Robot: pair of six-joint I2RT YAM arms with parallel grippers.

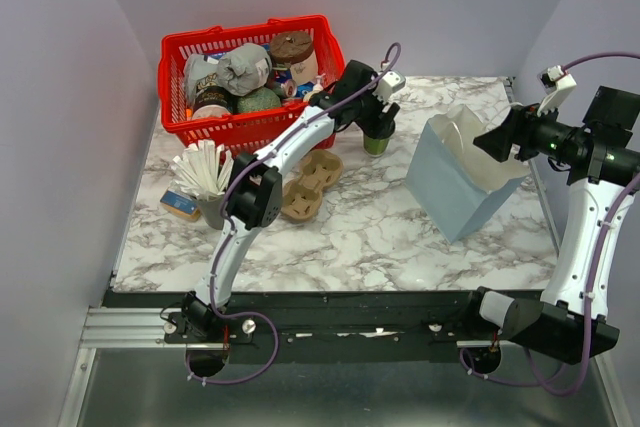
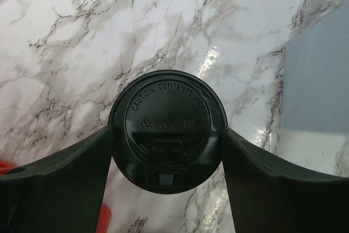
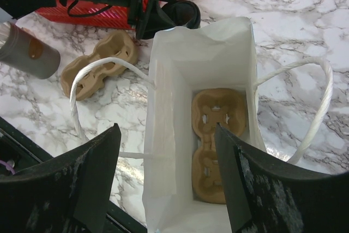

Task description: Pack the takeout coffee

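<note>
The takeout coffee [image 1: 377,141] is a small green cup with a round black lid [image 2: 166,129]. It is upright at the back of the marble table, just right of the red basket. My left gripper [image 1: 374,119] is shut on it from above, and its fingers [image 2: 82,173] press both sides of the lid. The lid also shows in the right wrist view [image 3: 183,12], behind the bag. My right gripper [image 3: 168,129] is open and empty, hovering over the open paper bag [image 1: 458,185]. A brown cardboard carrier [image 3: 217,140] lies flat on the bag's bottom.
A red basket [image 1: 235,129] full of packets stands at the back left. A second brown carrier [image 1: 311,185] lies on the table left of centre. A grey metal cup of white stirrers [image 1: 206,185] and a small blue box [image 1: 180,206] sit at the left. The bag's rope handles [image 3: 322,102] hang out sideways.
</note>
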